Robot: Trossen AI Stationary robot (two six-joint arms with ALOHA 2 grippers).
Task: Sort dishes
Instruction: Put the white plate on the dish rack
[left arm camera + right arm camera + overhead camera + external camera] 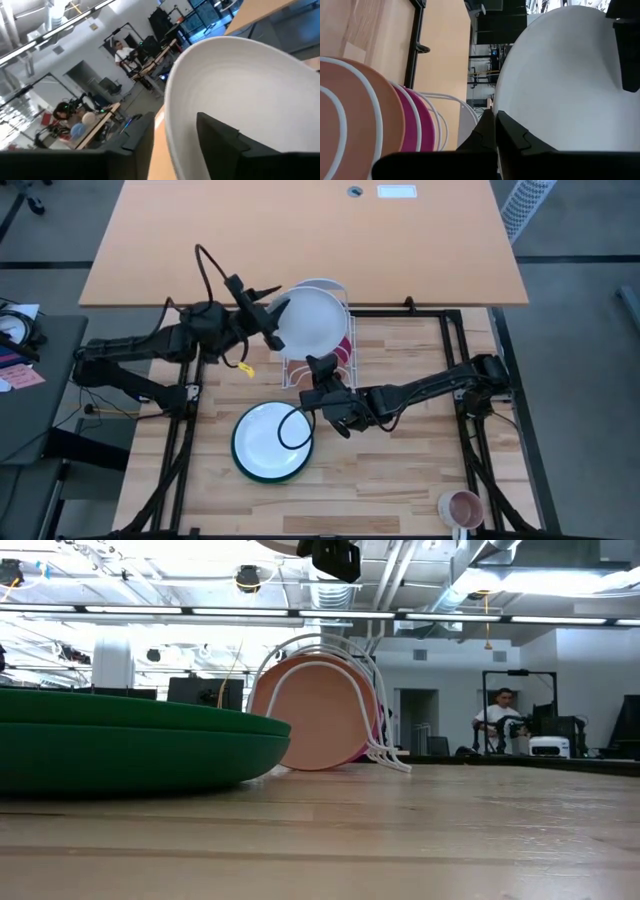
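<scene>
The white plate [312, 320] hangs above the white wire rack [342, 365], its face turned largely upward. My left gripper [273, 318] is at the plate's left rim and my right gripper [318, 366] at its near rim, the right shut on it, the left still partly open. In the rack, the terracotta plate [320, 710] and the magenta plate [422, 125] stand on edge between the wires. The dark green plate [130, 745] lies flat on the table, near of the rack, and its face looks pale from above [270, 442]. My left gripper [172, 117] has the white plate's left rim [169, 100] between its fingers. One finger [220, 140] lies on the upper face and the other [142, 145] behind the rim. It comes in level from the table's left. Whether the outer finger touches, I cannot tell. My right gripper [493, 117] pinches the white plate's near rim [506, 107] between its two fingertips. It comes in about level from the near side, pointing toward the far edge. The plate is lifted clear of the rack.
A small pink mug [462, 507] stands at the near right corner. A black cable loop [295, 428] from the right arm hangs over the green plate. The black frame rails [455, 380] border the wooden top. A person [497, 715] sits in the room beyond.
</scene>
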